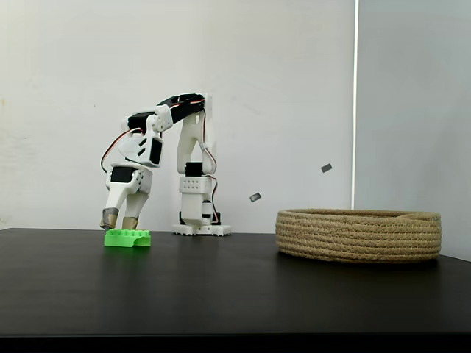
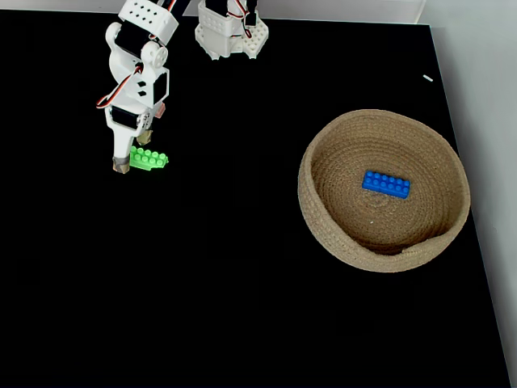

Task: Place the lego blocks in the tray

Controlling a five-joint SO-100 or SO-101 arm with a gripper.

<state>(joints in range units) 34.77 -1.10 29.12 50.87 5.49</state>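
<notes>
Bright green studded plastic brick (image 1: 127, 237), lying flat on the black desk (image 1: 235, 287) at middle left of the side fixed view; upper left in the top-down fixed view (image 2: 149, 158). White two-finger end effector (image 1: 119, 219) lowered onto it, fingers apart and straddling the brick, not yet clamped. Step in hand, by judgement: grasping. Next: closing, lifting, carrying rightward. Arm folded, elbow high, wrist pointing down. Wide round coiled tan rope tray (image 2: 323, 226) well apart at right, small blue studded brick (image 2: 386, 183) already inside.

Rough coiled rope tray (image 2: 323, 217), glossy plastic green brick (image 2: 149, 158), smooth matt black table (image 2: 226, 307)
</notes>
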